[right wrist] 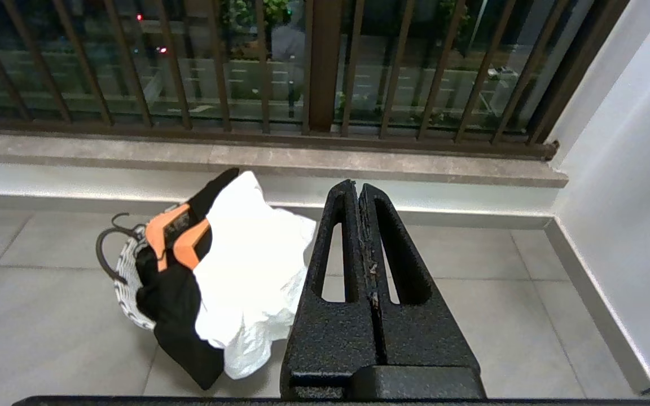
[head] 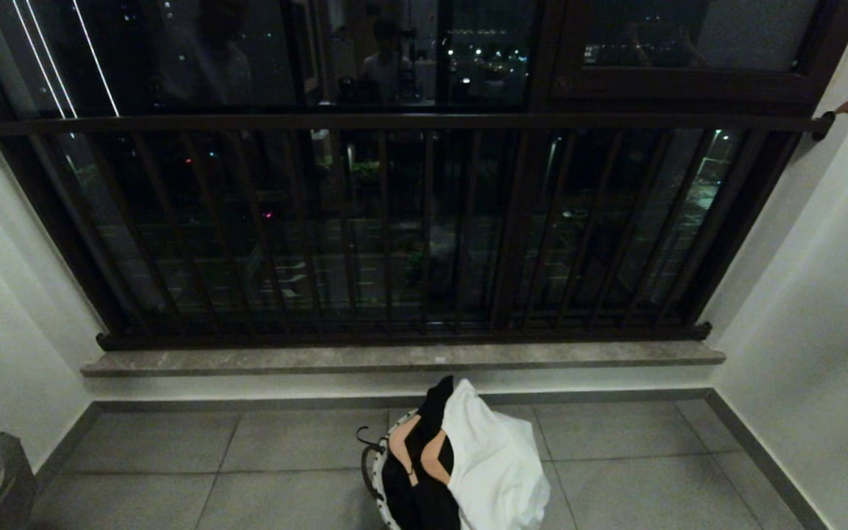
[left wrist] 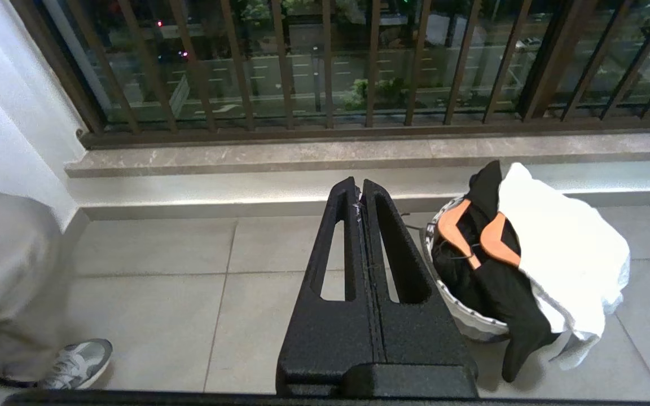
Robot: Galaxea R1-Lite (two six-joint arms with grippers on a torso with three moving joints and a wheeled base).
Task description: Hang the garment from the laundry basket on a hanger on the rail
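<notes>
Nearest the wrist cameras are the two black, textured, slotted grippers: the left gripper (left wrist: 362, 189) and the right gripper (right wrist: 357, 190) each have their fingers pressed together with nothing between them, both hanging above the grey tiled floor (head: 291, 449). Beyond them, a tall dark metal railing with vertical bars (head: 394, 221) spans the window above a grey stone sill (head: 402, 359), between white walls. On the floor just before the sill stands the small round white laundry basket with a black pattern and dark loop handles (left wrist: 460, 313), between the two grippers and apart from both. It is heaped with a white garment (head: 494, 460) spilling over its right side, and a black garment (head: 420, 500) draped over the front rim. On the black cloth lie orange wooden hanger arms (left wrist: 480, 234). At the left stands a person in light trousers (left wrist: 9, 276) and a grey sneaker (left wrist: 77, 361). No writing or label can be read anywhere.
</notes>
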